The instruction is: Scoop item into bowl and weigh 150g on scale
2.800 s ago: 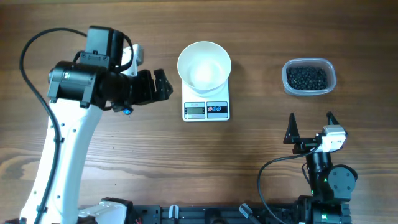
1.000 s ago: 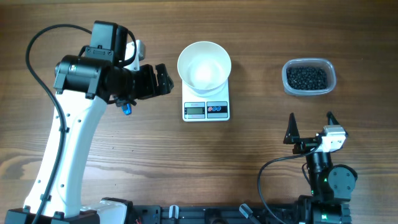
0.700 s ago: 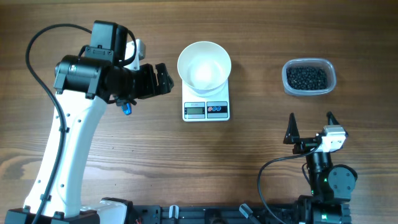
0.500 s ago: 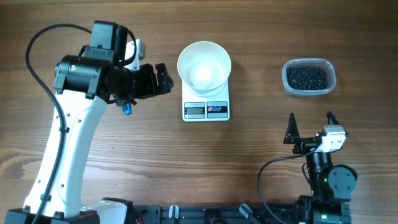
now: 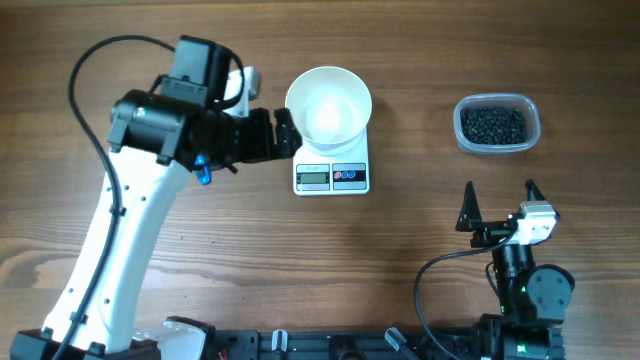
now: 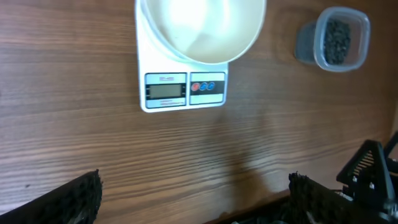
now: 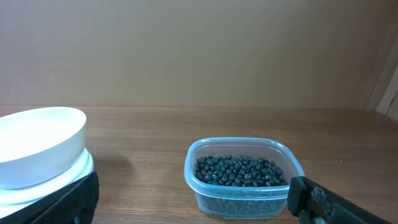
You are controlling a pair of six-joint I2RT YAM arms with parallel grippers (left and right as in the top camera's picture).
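As I am looking down from overhead, small black beans (image 5: pixel 497 125) are lying loose in a clear tub (image 5: pixel 459 128), well apart from the glossy white bowl (image 5: pixel 328 103) on the scale (image 5: pixel 332 176). The left end effector (image 5: pixel 287 135) and right end effector (image 5: pixel 500 190) are gaping, empty. The left wrist view is showing the bowl bare. The right wrist view is showing hard, rolly beans, likely wanting scooping, not pinching.

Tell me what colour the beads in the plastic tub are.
The beads are black; clearest in the right wrist view.
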